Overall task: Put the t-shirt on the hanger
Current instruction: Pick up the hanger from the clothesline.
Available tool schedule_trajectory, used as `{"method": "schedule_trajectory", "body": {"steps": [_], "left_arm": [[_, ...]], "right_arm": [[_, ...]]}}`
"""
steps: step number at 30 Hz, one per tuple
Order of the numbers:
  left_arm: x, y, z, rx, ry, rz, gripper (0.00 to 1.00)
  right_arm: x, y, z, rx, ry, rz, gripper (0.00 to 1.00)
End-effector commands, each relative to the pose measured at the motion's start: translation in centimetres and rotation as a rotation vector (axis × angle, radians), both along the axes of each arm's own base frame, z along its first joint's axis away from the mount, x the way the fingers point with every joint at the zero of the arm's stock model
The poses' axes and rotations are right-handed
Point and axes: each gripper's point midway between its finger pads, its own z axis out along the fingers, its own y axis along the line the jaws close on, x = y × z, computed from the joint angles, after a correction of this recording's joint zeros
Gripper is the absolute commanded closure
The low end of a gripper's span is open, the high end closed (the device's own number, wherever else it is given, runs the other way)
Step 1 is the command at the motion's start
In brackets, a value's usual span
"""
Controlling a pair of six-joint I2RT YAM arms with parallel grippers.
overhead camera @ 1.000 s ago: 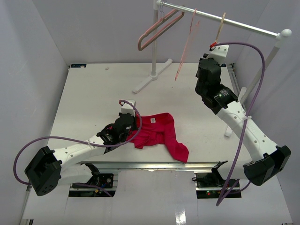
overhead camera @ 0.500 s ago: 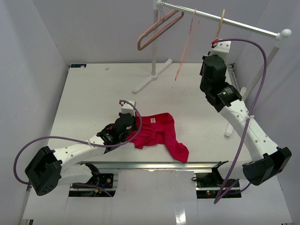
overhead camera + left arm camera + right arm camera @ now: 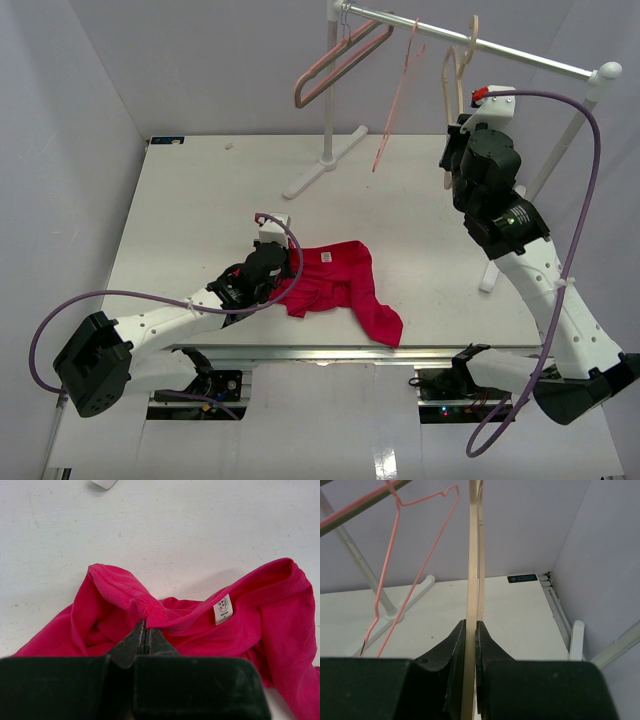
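The red t-shirt (image 3: 345, 285) lies crumpled near the table's front edge, its white neck label (image 3: 223, 609) facing up. My left gripper (image 3: 284, 282) is low at the shirt's left side, shut on the raised neck edge (image 3: 152, 611). The light tan wooden hanger (image 3: 450, 75) hangs by its hook from the rail at the back right. My right gripper (image 3: 458, 135) is raised to it and shut on one thin wooden bar (image 3: 471, 555), which runs straight up between the jaws (image 3: 470, 626).
A clothes rack's metal rail (image 3: 520, 55) crosses the back right, its foot (image 3: 320, 165) on the table. A thick pinkish-brown hanger (image 3: 335, 65) and a thin pink wire hanger (image 3: 400, 95) hang left of the tan one. The side wall is close on the right.
My right arm rose and shifted right, and its gripper closed on the tan hanger, which has swung out. The left arm and the t-shirt have not moved.
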Motion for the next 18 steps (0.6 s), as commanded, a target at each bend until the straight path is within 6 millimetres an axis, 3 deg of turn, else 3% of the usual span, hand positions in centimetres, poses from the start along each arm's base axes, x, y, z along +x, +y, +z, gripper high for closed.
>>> {"method": "schedule_trajectory", "body": {"steps": [1,13,15,18], "left_arm": [[0.3,-0.3,0.9,-0.020,-0.026,0.002,1.00],[0.4,-0.1,0.6,-0.008,-0.023,0.012,1.00],[0.4,-0.2,0.6,-0.006,-0.021,0.009,1.00],[0.4,-0.3,0.4,-0.006,-0.017,0.006,1.00]], "right_arm": [[-1.7,0.7,-0.1,0.000,-0.037,0.104,0.92],[-3.7,0.5,-1.7,0.011,-0.026,0.153,0.92],[-4.5,0.8,-2.7,0.036,0.005,0.183,0.92],[-6.5,0.5,-7.0,0.084,0.113,0.193,0.92]]}}
